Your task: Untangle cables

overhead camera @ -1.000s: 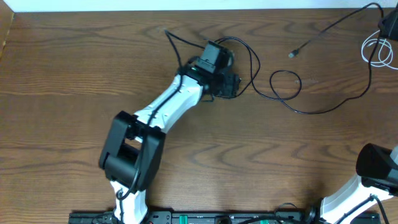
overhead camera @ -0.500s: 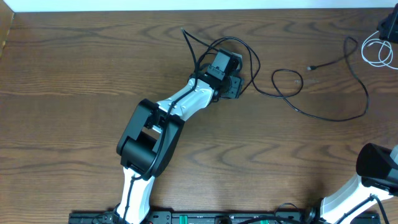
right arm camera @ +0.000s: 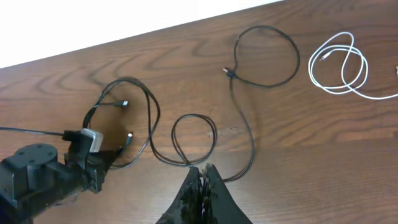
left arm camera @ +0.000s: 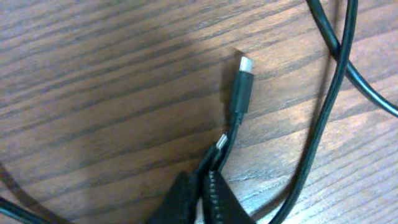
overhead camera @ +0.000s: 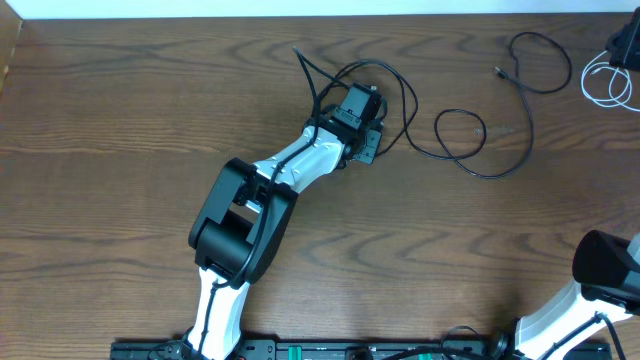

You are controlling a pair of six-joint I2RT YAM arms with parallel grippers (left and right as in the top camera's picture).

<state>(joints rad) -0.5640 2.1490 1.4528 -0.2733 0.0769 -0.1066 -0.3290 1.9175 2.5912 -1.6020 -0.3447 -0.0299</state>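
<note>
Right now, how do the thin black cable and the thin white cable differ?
The thin black cable sprawls across the brown wooden table in several open loops; the thin white cable sits in one small coil near its right edge. The left gripper is shut on the black cable just behind its plug; the white cable lies untouched. Both are thin, rest on the table, and lie apart.

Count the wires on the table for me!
2 for sure: a black cable looping from the left gripper toward the far right, a white cable coiled at the right edge. The black loops may hide another.
</note>
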